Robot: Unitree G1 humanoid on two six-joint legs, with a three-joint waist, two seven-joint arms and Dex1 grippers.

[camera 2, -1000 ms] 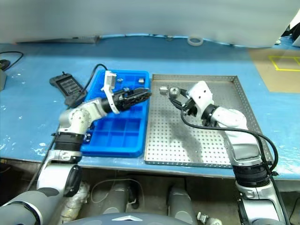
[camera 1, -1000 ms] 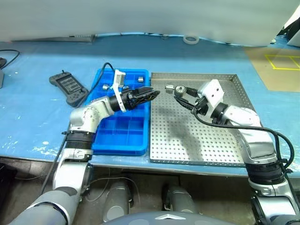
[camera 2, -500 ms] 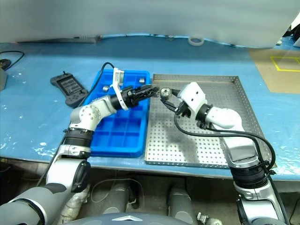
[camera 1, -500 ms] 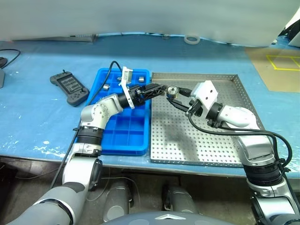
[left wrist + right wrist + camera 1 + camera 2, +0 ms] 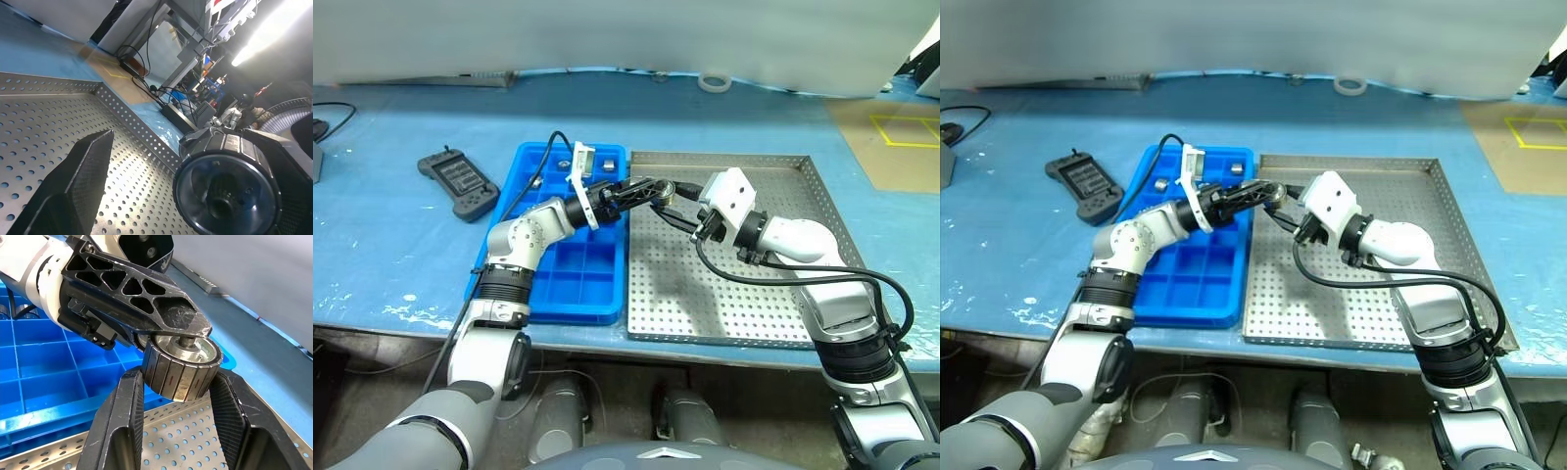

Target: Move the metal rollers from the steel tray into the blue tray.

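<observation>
My right gripper [image 5: 178, 377] is shut on a metal roller [image 5: 182, 363], a ribbed silvery cylinder held above the far-left part of the steel tray [image 5: 754, 284], next to the blue tray [image 5: 570, 284]. My left gripper [image 5: 653, 186] reaches in from over the blue tray and stands open with its fingers on either side of that roller [image 5: 225, 191]. One left finger [image 5: 83, 181] is apart from the roller, and the other lies across its top end. At least three more rollers [image 5: 1161, 183] [image 5: 1234, 168] lie in the blue tray's far compartments.
A black handheld remote [image 5: 458, 183] lies on the blue table left of the blue tray. A white tape roll [image 5: 712, 82] sits at the table's far edge. The steel tray's perforated floor is bare to the right of my right arm.
My right gripper has carried the roller leftward to the tray's left rim. The left gripper has come in toward it, and its open fingers now straddle the roller.
</observation>
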